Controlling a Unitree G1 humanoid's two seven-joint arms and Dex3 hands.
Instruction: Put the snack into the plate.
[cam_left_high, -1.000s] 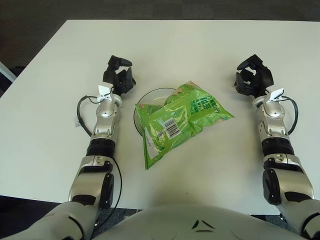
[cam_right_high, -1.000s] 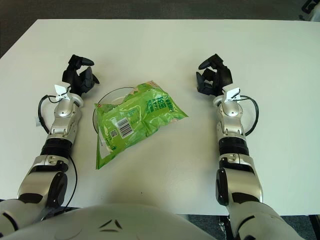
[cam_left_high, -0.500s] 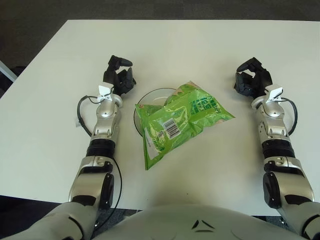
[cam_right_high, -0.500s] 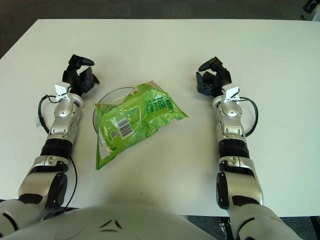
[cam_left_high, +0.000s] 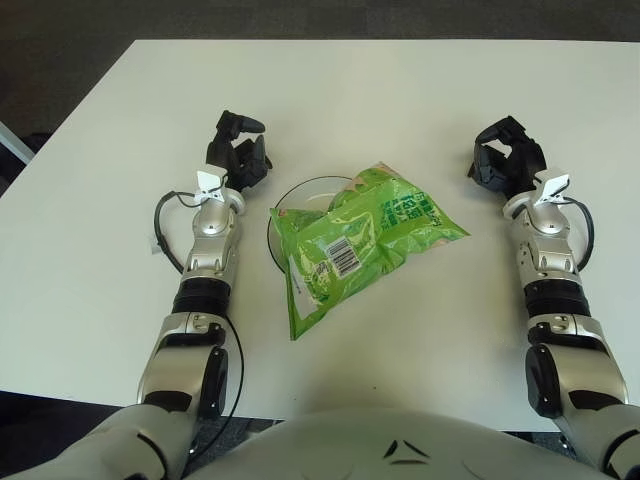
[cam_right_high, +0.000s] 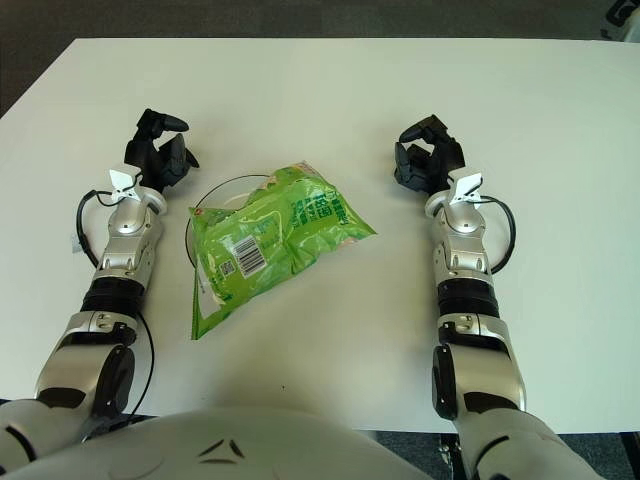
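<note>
the green snack bag (cam_left_high: 358, 240) lies across the clear plate (cam_left_high: 296, 196), covering most of it; its upper part sits over the dish while its lower left corner and right edge hang past the rim onto the white worktop (cam_left_high: 400, 90). only the plate's upper left arc shows beyond the bag. barcode side faces up.

step in hand: judged from this layout, the placing step looks essentially done, since neither hand touches the bag and it rests on the plate. what remains, if anything, is tidying: a nudge of the overhanging corner toward the dish centre would call for a light push from the lower left, with care not to slide the plate itself, which looks light and unsecured.

left robot hand (cam_left_high: 238, 158): shown just beside the plate's upper left rim, apart from it, fingers curled loosely and gripping nothing. forearm runs straight back toward the torso, wrist roughly in line, cable looping at its outer side.

right robot hand (cam_left_high: 508, 160): shown beyond and slightly to the right of the bag's right tip, clear of it, fingers likewise curled and empty. forearm extends back along the worktop's right portion, mirroring the left.

whether either hand touches the worktop cannot be told from these views. both arms lie roughly symmetrical on either side of the plate.
</note>
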